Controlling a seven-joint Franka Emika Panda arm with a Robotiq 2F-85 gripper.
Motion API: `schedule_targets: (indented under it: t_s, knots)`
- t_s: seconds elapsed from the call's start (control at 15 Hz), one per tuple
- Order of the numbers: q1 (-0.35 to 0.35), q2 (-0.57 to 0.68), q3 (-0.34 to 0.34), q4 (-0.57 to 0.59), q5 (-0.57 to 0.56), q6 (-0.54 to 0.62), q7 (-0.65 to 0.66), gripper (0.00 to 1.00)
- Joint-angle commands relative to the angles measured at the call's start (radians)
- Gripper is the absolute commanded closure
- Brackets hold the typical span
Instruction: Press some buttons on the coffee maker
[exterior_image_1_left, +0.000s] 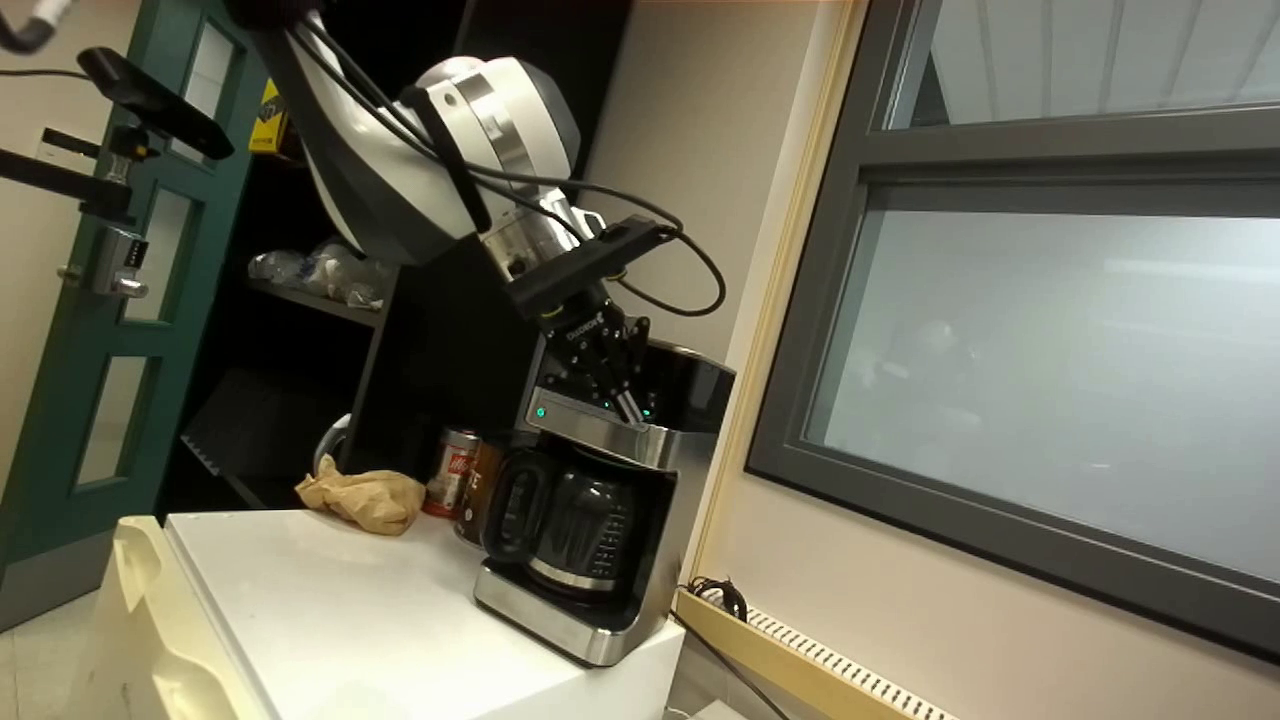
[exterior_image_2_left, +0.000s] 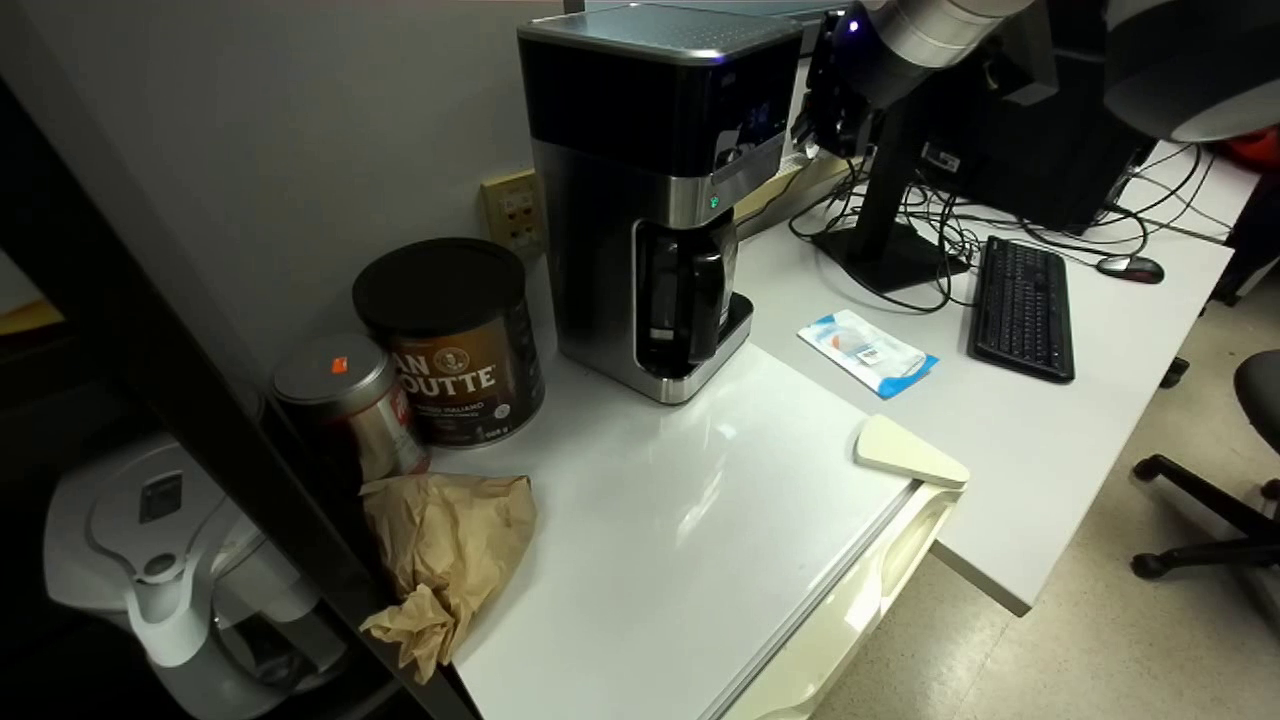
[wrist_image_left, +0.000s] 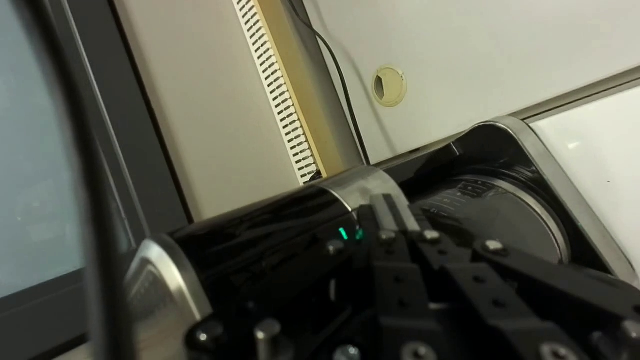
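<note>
- In an exterior view: white top (exterior_image_1_left: 330, 600), bearing the coffee maker (exterior_image_1_left: 595, 430)
- Right of its green light (exterior_image_1_left: 540, 411), gripper (exterior_image_1_left: 631, 412) closed, empty, at the upper front; contact unclear
- Likely the pressing step; next calls for a gentle, straight push

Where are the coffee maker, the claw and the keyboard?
Coffee maker (exterior_image_2_left: 600, 230): in an exterior view, on its side wall.
Claw (wrist_image_left: 393, 211): in the wrist view, between its fingertips.
Keyboard (exterior_image_2_left: 1021, 308): in an exterior view, on its keys.
</note>
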Motion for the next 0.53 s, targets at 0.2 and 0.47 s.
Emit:
schedule_targets:
  t_s: [0.2, 0.47]
  knots:
    - [0.017, 0.097, -0.012, 0.13, 0.102, -0.004, -0.122, 1.0]
    - [0.018, 0.099, -0.017, 0.137, 0.135, -0.003, -0.159, 1.0]
